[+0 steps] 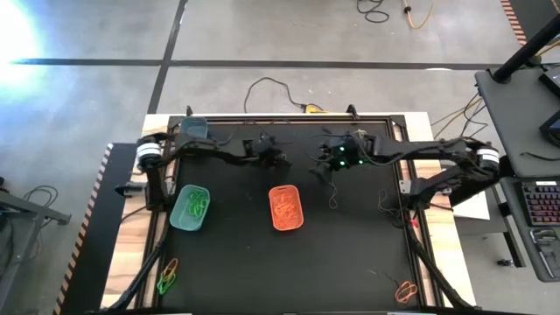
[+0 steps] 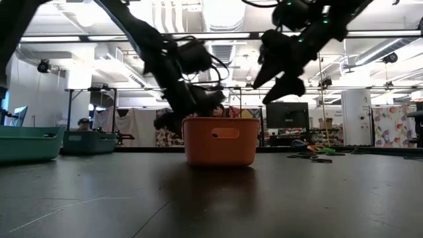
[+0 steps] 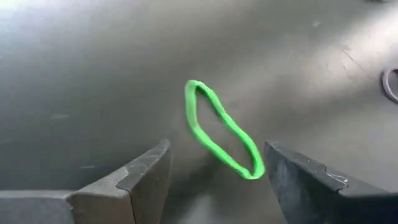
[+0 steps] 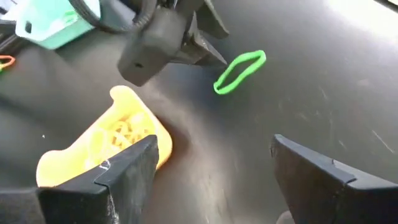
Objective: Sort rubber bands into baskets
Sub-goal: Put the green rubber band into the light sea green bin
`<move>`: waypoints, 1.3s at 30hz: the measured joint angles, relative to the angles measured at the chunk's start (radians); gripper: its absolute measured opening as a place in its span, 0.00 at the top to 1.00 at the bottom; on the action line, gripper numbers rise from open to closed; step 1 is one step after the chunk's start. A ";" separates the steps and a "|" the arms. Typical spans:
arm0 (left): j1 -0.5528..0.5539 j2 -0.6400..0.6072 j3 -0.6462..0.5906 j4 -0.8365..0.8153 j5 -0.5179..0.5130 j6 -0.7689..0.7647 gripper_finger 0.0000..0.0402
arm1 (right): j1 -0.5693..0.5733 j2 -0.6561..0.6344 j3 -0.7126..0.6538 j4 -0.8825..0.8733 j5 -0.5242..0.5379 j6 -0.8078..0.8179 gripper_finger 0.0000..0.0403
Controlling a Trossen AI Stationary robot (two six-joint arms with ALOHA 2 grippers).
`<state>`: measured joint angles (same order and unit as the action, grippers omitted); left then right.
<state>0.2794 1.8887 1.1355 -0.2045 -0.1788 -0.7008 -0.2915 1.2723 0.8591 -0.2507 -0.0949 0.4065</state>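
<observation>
Green rubber band flat on black table, left gripper spread above; right gripper wide, empty, near orange basket.

Dark arms w/ white collars, green LEDs

High view straight down over the whole table, low view level across it at tabletop height, wrist views close above the surface, both sharing one green rubber band.
</observation>
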 joint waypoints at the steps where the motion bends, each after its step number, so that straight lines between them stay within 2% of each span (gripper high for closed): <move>1: -0.013 0.024 0.020 -0.004 -0.019 -0.007 0.41 | 0.004 -0.015 -0.014 0.001 0.012 0.014 0.27; 8: -0.048 0.168 0.171 -0.093 -0.120 -0.117 0.42 | 0.006 -0.074 -0.064 -0.004 0.019 0.093 0.28; 10: -0.053 0.197 0.218 -0.167 -0.168 -0.168 0.42 | 0.006 -0.074 -0.064 0.001 0.019 0.097 0.28; 17: -0.056 0.285 0.342 -0.299 -0.209 -0.208 0.45 | 0.006 -0.074 -0.064 0.002 0.019 0.127 0.31; 21: -0.068 0.328 0.400 -0.338 -0.230 -0.210 0.59 | 0.006 -0.074 -0.064 0.002 0.019 0.147 0.32; 24: -0.081 0.341 0.428 -0.329 -0.206 -0.133 0.75 | 0.006 -0.074 -0.064 0.002 0.018 0.161 0.33; 28: -0.093 0.338 0.428 -0.319 -0.204 -0.126 0.96 | 0.006 -0.074 -0.064 0.002 0.011 0.182 0.35; 34: -0.096 0.301 0.416 -0.381 -0.187 -0.063 0.99 | 0.036 -0.085 -0.064 0.000 -0.041 0.207 0.38; 39: -0.133 0.173 0.363 -0.426 -0.215 -0.045 1.00 | 0.091 -0.115 -0.063 -0.048 -0.036 0.246 0.41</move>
<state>0.1463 2.0618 1.4986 -0.6304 -0.3935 -0.7459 -0.2002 1.1568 0.7963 -0.2985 -0.1312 0.6520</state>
